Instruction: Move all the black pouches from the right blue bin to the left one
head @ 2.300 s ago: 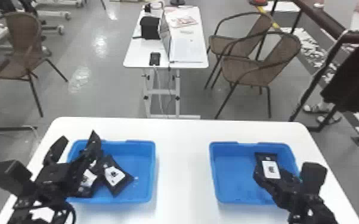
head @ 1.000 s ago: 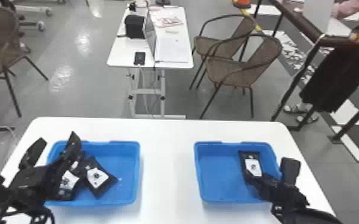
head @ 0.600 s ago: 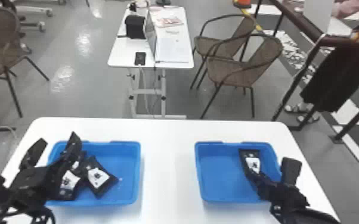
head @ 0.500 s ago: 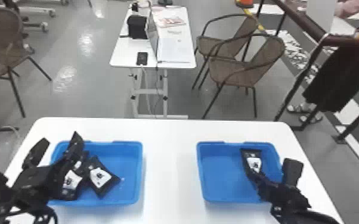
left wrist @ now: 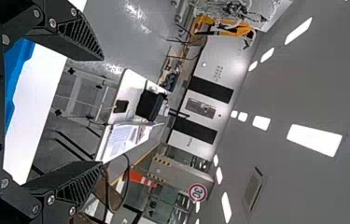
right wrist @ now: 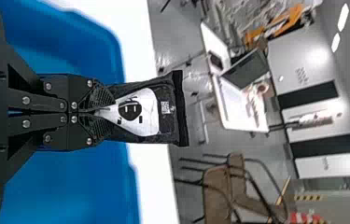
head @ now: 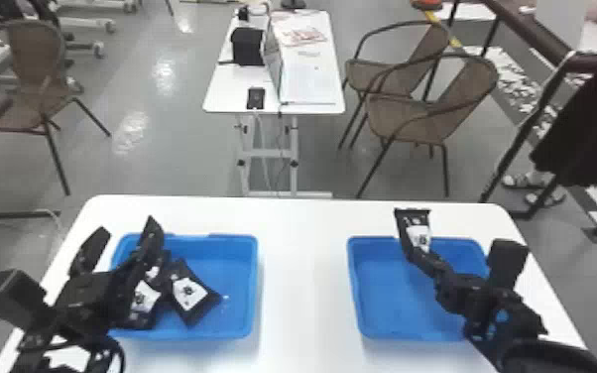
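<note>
At the right bin's (head: 353,282) twelve o'clock, the right pincer (head: 422,258) clamps a pouch (head: 417,235) tight; at the left bin's (head: 254,282) ten o'clock, the left pincer (head: 126,232) gapes wide, empty.

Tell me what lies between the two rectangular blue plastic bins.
Flat white tabletop lies between the left bin and the right bin in the head view.

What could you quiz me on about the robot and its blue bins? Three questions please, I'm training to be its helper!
1. True or false: the left claw is open.
2. What does the right claw hold?
A) a phone
B) a black pouch
C) a cup
3. Fill in the colour: the left bin and right bin sit on a ____ table.

Key: 1 true; 2 B; 3 white
</note>
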Robot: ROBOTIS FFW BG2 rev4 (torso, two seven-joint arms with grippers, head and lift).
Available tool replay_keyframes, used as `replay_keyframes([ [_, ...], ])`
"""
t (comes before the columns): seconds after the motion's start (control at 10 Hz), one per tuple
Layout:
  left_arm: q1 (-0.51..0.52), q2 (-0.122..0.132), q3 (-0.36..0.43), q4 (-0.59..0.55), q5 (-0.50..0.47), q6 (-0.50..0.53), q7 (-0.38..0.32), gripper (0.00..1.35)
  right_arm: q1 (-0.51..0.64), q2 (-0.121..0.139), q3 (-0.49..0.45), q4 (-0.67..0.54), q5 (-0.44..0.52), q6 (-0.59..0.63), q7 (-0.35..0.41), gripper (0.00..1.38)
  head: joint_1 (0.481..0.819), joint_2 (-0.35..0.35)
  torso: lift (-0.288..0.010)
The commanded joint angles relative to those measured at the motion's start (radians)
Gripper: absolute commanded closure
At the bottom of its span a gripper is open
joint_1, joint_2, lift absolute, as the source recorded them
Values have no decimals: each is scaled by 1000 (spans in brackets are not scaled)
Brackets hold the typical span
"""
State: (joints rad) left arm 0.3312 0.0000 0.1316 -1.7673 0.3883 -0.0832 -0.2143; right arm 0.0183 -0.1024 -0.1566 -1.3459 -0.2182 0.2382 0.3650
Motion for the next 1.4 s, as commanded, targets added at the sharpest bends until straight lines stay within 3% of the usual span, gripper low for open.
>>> replay_keyframes([
  [0.0, -1, -3, -3, 0, 3, 3, 1, 246, -34, 0, 55, -75, -4, 38, 80, 1277, 695, -21, 0],
  [0.1, -6, -3, -6, -1, 14, 16, 0, 245, -95, 0, 104, -79, 14, 66, 178, 1277, 695, 18, 0],
  [0.3, -15, -3, -10, -1, 17, 30, 1, 243, -222, -3, 238, -47, 17, 87, 288, 1277, 695, 106, 0],
  [0.7, -47, 3, -38, -26, 84, 88, 1, 242, -396, -17, 499, 83, -96, 70, 350, 1277, 695, 230, 0],
  [1.3, -120, 51, -95, -107, 213, 264, -5, 200, -492, -3, 669, 192, -224, 39, 391, 1277, 695, 281, 0],
])
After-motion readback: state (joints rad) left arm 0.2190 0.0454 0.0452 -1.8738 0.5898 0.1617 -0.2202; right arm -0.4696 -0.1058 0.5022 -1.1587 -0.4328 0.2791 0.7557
